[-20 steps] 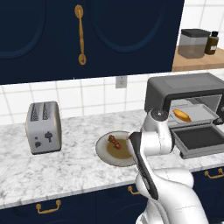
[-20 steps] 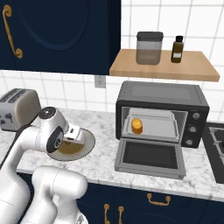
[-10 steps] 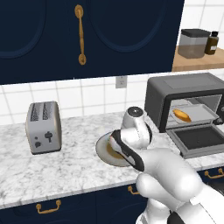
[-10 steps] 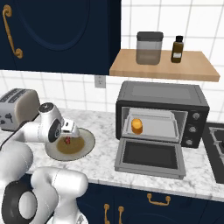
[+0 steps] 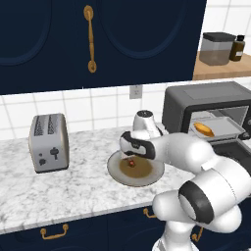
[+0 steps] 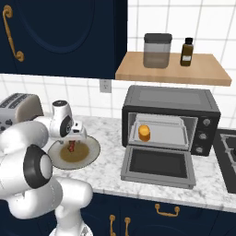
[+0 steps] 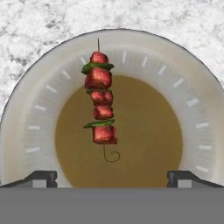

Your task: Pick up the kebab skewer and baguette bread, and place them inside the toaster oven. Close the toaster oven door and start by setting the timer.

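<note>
The golden baguette bread (image 5: 203, 130) is lying inside the dark grey toaster oven (image 6: 170, 108); the released gripper (image 7: 111, 177) is hovering over the red-chunked kebab skewer (image 7: 100, 103), 1 item not yet moved.

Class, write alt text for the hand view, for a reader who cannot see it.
A kebab skewer of red meat chunks and green pieces lies on a round plate with a pale rim and brown centre, seen from directly above. The open gripper shows as two dark fingertips at the bottom, above the plate and not touching the skewer. Grey-white marble counter lies beyond.
</note>
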Controlling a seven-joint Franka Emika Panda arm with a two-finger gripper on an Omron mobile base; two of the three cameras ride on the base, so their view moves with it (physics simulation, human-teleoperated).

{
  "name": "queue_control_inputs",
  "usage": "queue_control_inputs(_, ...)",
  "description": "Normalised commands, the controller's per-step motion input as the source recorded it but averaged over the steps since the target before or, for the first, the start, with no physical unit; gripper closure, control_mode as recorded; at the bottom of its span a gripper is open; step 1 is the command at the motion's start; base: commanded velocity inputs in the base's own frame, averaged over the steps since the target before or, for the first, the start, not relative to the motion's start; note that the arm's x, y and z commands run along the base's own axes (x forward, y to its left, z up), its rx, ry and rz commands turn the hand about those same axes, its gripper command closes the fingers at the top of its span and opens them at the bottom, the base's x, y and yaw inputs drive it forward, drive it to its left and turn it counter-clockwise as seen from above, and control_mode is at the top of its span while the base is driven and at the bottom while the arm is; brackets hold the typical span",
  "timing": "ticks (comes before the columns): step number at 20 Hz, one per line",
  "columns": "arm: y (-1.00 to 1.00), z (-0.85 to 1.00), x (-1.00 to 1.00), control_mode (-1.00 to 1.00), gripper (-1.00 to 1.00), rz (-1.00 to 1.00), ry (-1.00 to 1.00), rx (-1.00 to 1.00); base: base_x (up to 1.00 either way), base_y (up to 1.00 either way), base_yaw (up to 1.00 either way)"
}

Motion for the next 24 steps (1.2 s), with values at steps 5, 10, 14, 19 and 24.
queue_control_inputs(5,0.09,-0.45,0.0,-1.0,-1.0,0.0,0.0,0.0,0.0,0.0,0.0)
queue_control_inputs(10,0.0,-0.3,0.0,-1.0,-1.0,0.0,-0.02,0.0,0.0,0.0,0.0)
queue_control_inputs(14,0.0,-0.22,0.0,-1.0,-1.0,0.0,-0.03,0.0,0.0,0.0,0.0)
queue_control_inputs(19,0.0,-0.18,0.08,-1.0,-1.0,0.0,-0.08,0.0,0.0,0.0,0.0)
queue_control_inputs(24,0.0,-0.09,0.08,-1.0,-1.0,0.0,-0.08,0.0,0.0,0.0,0.0)
